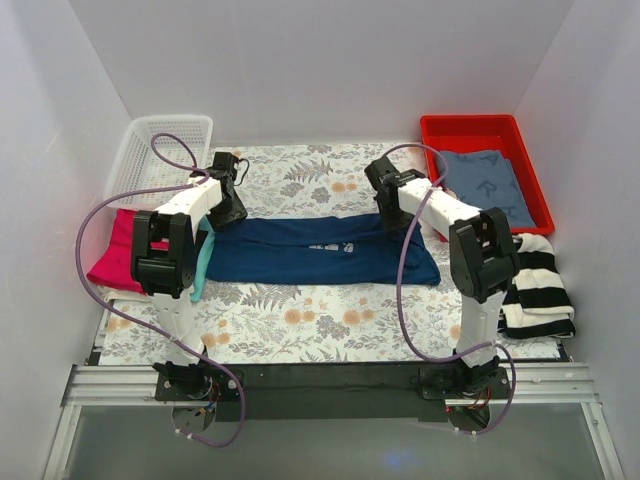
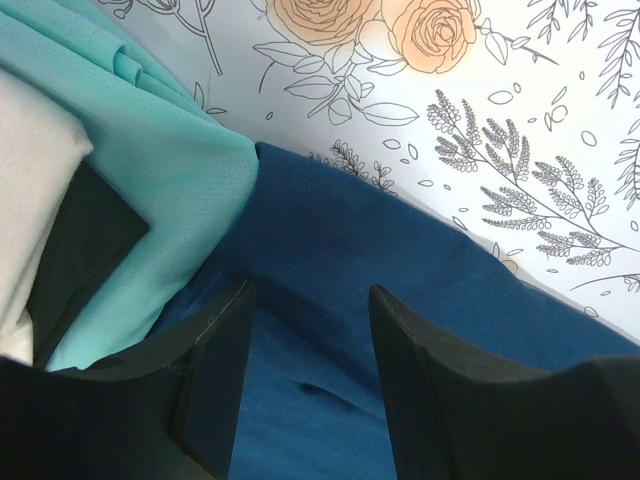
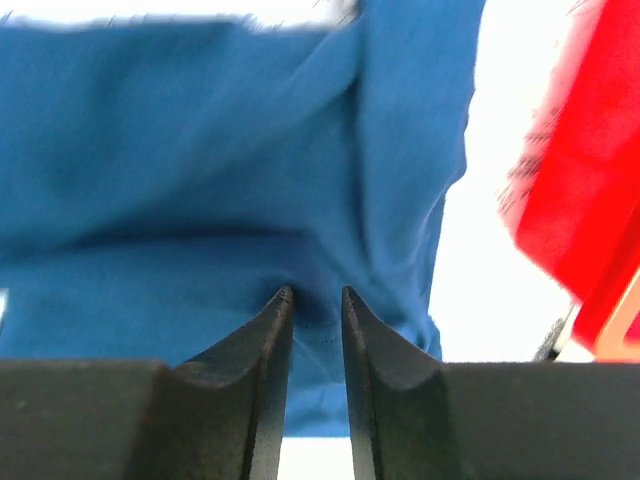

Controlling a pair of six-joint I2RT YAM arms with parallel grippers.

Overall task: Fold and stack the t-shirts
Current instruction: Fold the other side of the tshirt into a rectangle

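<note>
Right gripper [image 3: 317, 295] opens above navy t-shirt [image 1: 300, 250] edge; left gripper [image 2: 312, 300] spread, gripping nothing. Risk: one-sided lift may skew fold, drag teal t-shirt [image 2: 170, 170].

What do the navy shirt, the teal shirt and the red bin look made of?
Navy shirt: soft matte knit, probably cotton; it creases and drapes. Teal shirt: thin synthetic-looking mesh, tiny pinholes visible. Red bin: rigid glossy plastic, likely, with moulded rim.
</note>
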